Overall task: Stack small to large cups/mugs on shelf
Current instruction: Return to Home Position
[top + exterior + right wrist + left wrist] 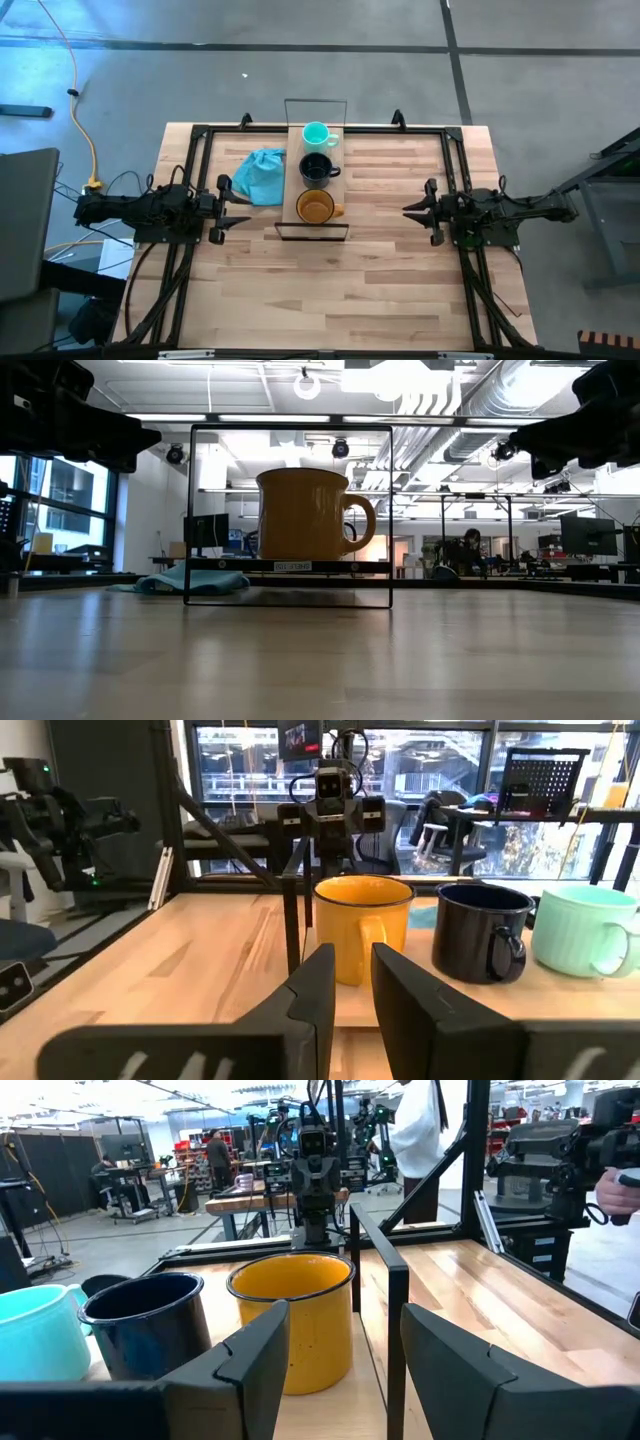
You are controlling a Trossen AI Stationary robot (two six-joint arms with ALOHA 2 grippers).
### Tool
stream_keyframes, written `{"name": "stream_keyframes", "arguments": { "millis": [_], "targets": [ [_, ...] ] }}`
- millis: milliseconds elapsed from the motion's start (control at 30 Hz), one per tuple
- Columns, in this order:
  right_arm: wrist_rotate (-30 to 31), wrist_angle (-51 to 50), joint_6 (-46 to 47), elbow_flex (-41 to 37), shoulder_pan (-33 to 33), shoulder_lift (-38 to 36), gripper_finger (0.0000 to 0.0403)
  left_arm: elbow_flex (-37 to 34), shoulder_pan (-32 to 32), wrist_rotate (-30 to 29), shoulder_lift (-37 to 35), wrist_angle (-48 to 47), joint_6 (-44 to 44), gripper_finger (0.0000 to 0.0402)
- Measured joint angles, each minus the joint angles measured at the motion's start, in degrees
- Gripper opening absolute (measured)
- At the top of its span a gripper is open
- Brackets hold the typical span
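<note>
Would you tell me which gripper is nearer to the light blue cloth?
Left. The left gripper sits just beside the cloth; the right gripper is beyond the shelf.

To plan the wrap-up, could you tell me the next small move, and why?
Probably just ease both arms home: the teal mug, black mug and amber mug stand in size order on the shelf; the left end effector and right end effector are open, empty.
</note>
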Motion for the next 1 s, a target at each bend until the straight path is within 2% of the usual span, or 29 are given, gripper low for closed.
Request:
{"name": "stream_keyframes", "arguments": {
  "millis": [467,1000],
  "targets": [
    [0.0,0.0,-3.9,0.0,0.0,0.0,0.0057,0.0,0.0,0.0,0.0,0.0,0.0,0.0182],
    [0.0,0.0,-3.5,0.0,0.0,0.0,0.0057,0.0,0.0,0.0,0.0,0.0,0.0,0.0182]
  ]
}}
